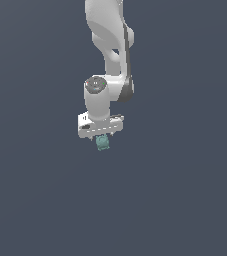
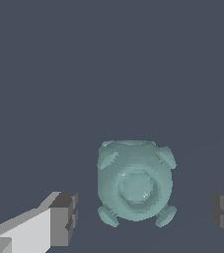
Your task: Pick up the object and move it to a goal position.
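The gripper (image 1: 101, 136) is being pointed straight down from the white arm (image 1: 110, 45), and the teal-green block (image 1: 102, 143) is being seen directly beneath it. In the wrist view, the block (image 2: 134, 184) is being framed between the two grey fingers (image 2: 64, 219), which are being kept spread apart with clear gaps on both sides, nothing being grasped. The dark background (image 2: 108, 69) is being shown behind.

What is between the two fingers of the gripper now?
The teal block lies between the fingers, with a bare gap on each side; the wrist view shows this.
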`<state>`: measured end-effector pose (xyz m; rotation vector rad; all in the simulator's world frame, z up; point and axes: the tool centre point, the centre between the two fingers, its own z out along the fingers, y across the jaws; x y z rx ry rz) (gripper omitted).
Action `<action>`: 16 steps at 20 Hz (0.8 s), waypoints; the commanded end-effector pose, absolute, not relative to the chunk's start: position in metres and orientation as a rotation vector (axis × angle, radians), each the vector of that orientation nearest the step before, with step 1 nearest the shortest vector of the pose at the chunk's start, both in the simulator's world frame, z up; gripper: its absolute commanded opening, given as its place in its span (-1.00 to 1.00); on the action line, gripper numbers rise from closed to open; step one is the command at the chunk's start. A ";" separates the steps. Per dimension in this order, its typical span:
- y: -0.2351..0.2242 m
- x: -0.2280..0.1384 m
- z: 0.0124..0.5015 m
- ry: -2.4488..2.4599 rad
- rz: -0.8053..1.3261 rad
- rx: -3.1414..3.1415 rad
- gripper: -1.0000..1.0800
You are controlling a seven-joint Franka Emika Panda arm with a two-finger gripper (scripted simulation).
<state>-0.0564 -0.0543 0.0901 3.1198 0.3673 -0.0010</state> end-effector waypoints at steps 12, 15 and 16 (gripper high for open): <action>-0.054 -0.058 0.044 0.373 0.000 3.119 0.92; -0.054 -0.058 0.040 0.373 0.000 3.119 0.92; -0.054 -0.058 0.039 0.373 0.000 3.119 0.92</action>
